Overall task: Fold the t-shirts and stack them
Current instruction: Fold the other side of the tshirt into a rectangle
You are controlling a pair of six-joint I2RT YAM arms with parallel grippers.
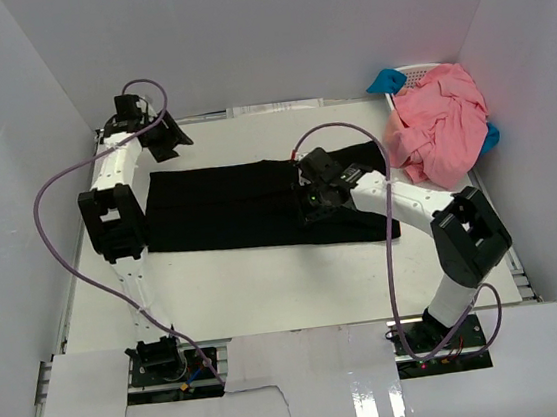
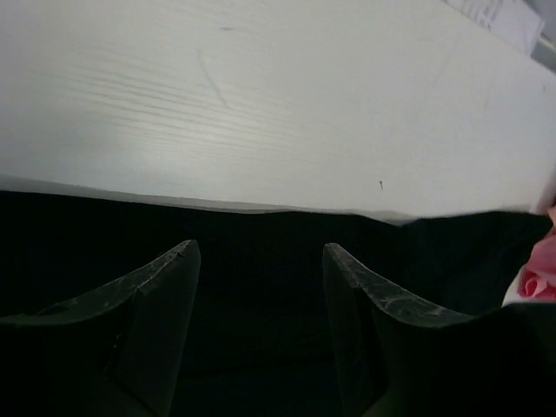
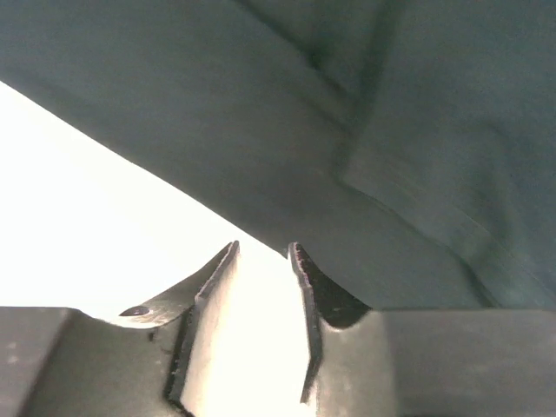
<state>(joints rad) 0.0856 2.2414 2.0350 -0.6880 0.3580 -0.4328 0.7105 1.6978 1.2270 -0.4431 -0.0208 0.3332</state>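
Observation:
A black t-shirt (image 1: 228, 209) lies folded into a long band across the middle of the table. My left gripper (image 1: 172, 140) is open and empty at the band's far left end; in the left wrist view (image 2: 259, 246) its fingers hang over the black cloth (image 2: 87, 230). My right gripper (image 1: 307, 197) is over the band's right half. In the right wrist view (image 3: 263, 247) its fingers stand a narrow gap apart with bare table between them, tips at the shirt's edge (image 3: 391, 130). Salmon-pink t-shirts (image 1: 440, 125) lie heaped at the back right.
The pink heap sits on a white lattice basket (image 1: 419, 72), with blue cloth (image 1: 385, 81) showing beside it. A paper sheet (image 1: 267, 109) lies at the table's back edge. White walls close in on the left, back and right. A pink corner (image 2: 543, 261) shows in the left wrist view.

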